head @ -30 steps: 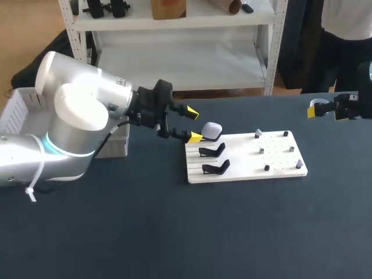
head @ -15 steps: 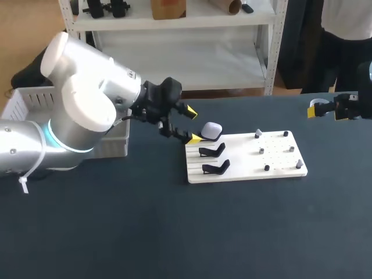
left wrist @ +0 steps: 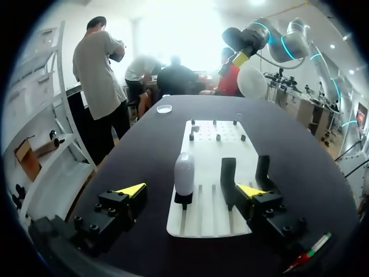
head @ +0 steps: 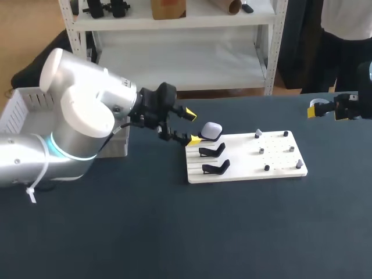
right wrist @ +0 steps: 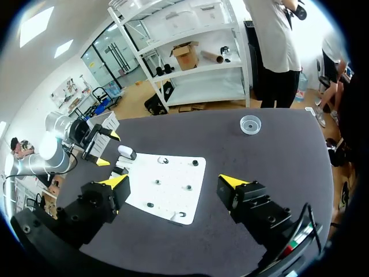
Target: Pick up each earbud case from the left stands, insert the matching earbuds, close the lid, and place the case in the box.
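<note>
A white earbud case (head: 211,129) stands on the rearmost of three black stands on the left part of the white board (head: 279,157). The other two stands (head: 213,150) (head: 216,168) are bare. My left gripper (head: 190,126) hovers open just left of the case, nothing between its fingers. In the left wrist view the case (left wrist: 184,172) sits just ahead of the open left gripper (left wrist: 191,190), between the lines of its fingers. My right gripper (head: 321,110) is open and empty at the table's far right; its own view shows the board ahead and to the left (right wrist: 173,190).
Small dark pegs (head: 262,150) dot the right half of the board. A white box (head: 116,142) stands at the table's left, behind my left arm. A small clear dish (right wrist: 251,124) lies near the far table edge in the right wrist view.
My left arm shifted its upper joints up and then back down; its gripper stayed next to the case, drifting slightly. The right arm kept still.
</note>
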